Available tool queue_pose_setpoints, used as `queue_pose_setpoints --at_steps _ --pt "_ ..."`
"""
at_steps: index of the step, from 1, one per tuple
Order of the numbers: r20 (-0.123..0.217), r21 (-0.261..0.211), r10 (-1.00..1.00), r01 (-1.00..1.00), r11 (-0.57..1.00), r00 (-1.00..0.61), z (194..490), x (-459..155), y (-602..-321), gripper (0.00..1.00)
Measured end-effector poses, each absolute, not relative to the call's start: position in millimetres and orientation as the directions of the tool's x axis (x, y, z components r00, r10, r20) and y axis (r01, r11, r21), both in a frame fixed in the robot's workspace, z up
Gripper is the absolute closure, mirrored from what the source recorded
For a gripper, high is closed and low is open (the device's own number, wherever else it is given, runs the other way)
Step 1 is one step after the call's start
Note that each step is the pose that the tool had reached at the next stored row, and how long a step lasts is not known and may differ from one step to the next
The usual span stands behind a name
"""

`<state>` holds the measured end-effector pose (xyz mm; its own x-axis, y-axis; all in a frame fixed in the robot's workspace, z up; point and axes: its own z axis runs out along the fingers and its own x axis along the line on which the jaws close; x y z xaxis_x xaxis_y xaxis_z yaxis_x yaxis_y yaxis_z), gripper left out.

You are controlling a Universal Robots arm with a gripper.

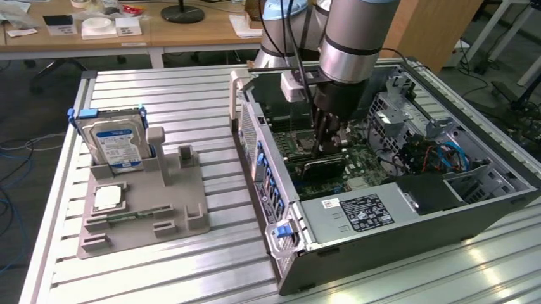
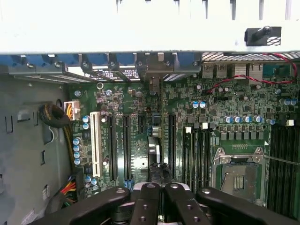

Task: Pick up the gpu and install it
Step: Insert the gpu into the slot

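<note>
Ribbed metal table (image 1: 169, 95), tool (image 2: 159, 194) gripping thin gpu (image 2: 155, 150)

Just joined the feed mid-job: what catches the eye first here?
The arm reaching down into the open PC case, its gripper shut on the gpu, which stands edge-on over the motherboard slots. On the exterior view's left, a grey tray holds the hard drive.

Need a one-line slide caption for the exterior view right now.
Gripper shut, reaching into the open computer case, over the gpu on the motherboard.
</note>
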<state>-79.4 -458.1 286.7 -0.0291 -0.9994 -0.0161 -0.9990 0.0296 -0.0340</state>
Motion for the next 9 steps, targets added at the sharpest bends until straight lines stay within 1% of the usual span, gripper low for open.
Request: queue_pose_setpoints --at_steps 9 --pt "-0.016 -0.034 -0.999 -0.999 0.030 -0.029 286.6 -79.4 -458.1 0.90"
